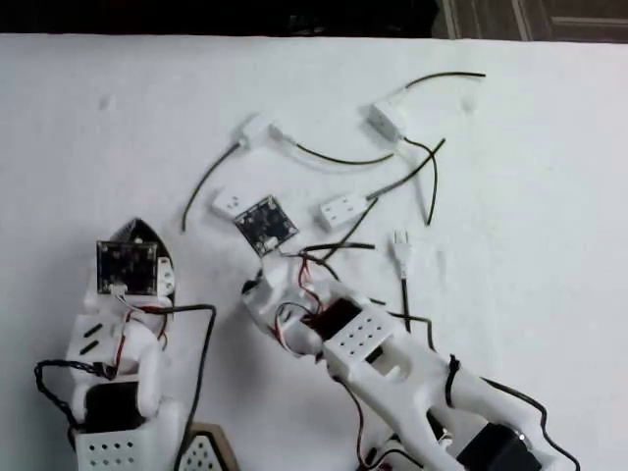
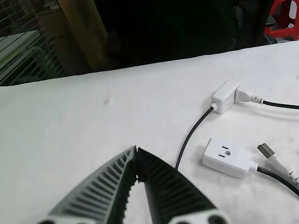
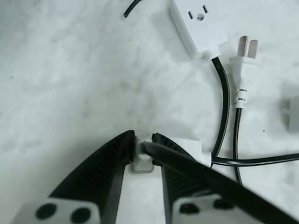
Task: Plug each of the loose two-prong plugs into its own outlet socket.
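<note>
My right gripper points down at the table and is shut on a small white plug with a black cord. Just beyond it lie a white outlet socket, face up, and a loose two-prong plug. My left gripper is shut and empty, hovering low over bare table. Ahead of it lie the same open socket, the loose plug and a farther outlet with a plug seated in it. Another loose plug lies right of the right arm.
Two more white outlets lie farther back with black cords looping between them. The plugged outlet sits at the back centre. Bare white table lies open on the left. The table's far edge meets a dark background.
</note>
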